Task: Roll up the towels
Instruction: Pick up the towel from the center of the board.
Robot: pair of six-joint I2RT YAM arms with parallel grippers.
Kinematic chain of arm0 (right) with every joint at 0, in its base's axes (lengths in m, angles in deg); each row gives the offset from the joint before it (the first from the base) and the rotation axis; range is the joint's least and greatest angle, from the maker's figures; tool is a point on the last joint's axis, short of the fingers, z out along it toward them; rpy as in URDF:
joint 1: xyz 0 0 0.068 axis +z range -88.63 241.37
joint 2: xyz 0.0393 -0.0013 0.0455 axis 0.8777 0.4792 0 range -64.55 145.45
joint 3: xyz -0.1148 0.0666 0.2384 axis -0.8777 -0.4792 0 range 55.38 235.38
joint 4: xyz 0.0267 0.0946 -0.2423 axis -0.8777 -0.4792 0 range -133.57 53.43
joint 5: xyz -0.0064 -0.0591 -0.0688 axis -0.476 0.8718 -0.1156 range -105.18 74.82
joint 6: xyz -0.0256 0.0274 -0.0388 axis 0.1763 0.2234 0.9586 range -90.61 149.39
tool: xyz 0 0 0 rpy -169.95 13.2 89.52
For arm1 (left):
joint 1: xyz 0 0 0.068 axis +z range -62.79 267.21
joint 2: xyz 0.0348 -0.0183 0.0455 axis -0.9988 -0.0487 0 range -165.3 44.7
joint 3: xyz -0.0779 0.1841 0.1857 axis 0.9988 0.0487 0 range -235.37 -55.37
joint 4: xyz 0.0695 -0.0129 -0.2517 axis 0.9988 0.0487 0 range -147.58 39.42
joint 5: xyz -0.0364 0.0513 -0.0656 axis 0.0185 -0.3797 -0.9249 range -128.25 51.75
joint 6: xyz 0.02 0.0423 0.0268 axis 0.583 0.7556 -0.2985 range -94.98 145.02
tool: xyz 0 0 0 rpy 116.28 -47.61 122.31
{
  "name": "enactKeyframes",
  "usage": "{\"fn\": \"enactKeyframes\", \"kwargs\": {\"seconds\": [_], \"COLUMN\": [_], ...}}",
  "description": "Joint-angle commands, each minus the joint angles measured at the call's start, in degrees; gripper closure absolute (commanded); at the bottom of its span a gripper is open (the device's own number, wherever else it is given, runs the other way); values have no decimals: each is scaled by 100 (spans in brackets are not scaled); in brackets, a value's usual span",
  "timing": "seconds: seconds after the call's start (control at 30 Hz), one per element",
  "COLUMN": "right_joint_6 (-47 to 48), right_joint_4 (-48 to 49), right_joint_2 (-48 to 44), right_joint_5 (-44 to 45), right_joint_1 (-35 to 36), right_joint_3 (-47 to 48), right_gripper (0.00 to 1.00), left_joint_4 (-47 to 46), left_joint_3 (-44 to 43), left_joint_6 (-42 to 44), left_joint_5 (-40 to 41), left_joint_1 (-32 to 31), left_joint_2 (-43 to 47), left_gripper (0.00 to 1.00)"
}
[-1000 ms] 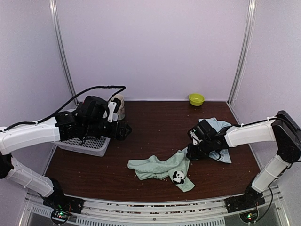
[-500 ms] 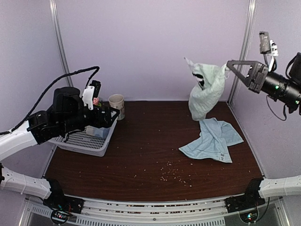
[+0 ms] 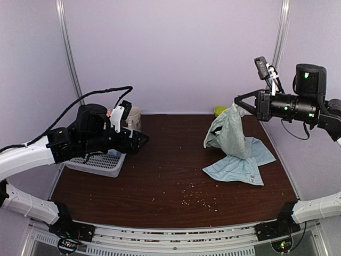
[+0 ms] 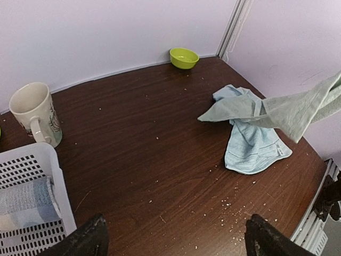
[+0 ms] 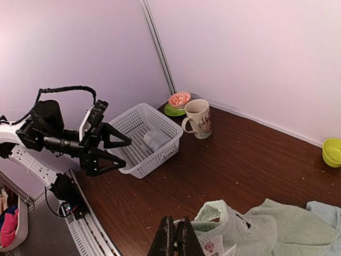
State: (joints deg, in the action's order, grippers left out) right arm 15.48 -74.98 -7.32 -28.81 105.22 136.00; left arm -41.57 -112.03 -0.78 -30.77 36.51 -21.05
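My right gripper (image 3: 238,103) is shut on a corner of the pale mint green towel (image 3: 229,134), which hangs high over the back right of the table. Its lower end hangs above the light blue towel (image 3: 240,164), which lies crumpled on the table. In the right wrist view the shut gripper (image 5: 176,241) pinches the mint towel (image 5: 266,226) beside its label, with the blue towel (image 5: 326,211) at the far right. My left gripper (image 3: 136,144) hovers open and empty beside the basket. From the left wrist, the gripper (image 4: 176,245) faces the mint towel (image 4: 298,109) and the blue towel (image 4: 254,148).
A white mesh basket (image 3: 104,164) at the left holds a rolled cloth (image 4: 24,200). Behind it stand a cream mug (image 3: 133,118) and a small red-and-green dish (image 5: 179,100). A lime bowl (image 3: 221,111) sits at the back wall. Crumbs dot the wooden table (image 3: 176,181).
My right gripper lifted the mint towel off the table, raised it high, then lowered it a little, still above the blue towel. My left arm rose slightly, still open.
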Motion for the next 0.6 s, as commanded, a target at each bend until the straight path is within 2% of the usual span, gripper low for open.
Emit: {"fn": "enactKeyframes", "kwargs": {"seconds": [0.0, 0.1, 0.17, 0.23, 0.33, 0.57], "right_joint_6": [231, 14, -131, 0, 5, -16], "right_joint_4": [-144, 67, 257, 47, -95, 208], "right_joint_2": [603, 1023, 1141, 1248, 1165, 218], "right_joint_5": [-425, -1027, -809, -192, 424, 1242], "right_joint_1": [35, 345, 405, 401, 253, -22], "right_joint_3": [1452, 3103, 3702, 4057, 3608, 973], "right_gripper": [100, 100, 100, 100, 100, 100], "left_joint_4": [-405, -310, -307, -317, -398, -793], "left_joint_3": [-236, -460, -538, -574, -471, -11], "left_joint_6": [183, 343, 449, 545, 594, 366], "left_joint_5": [45, 231, 299, 258, 85, -714], "left_joint_1": [-28, -28, -28, -28, -28, -28], "left_joint_2": [118, 313, 468, 561, 586, 12], "left_gripper": [9, 9, 8, 8, 7, 7]}}
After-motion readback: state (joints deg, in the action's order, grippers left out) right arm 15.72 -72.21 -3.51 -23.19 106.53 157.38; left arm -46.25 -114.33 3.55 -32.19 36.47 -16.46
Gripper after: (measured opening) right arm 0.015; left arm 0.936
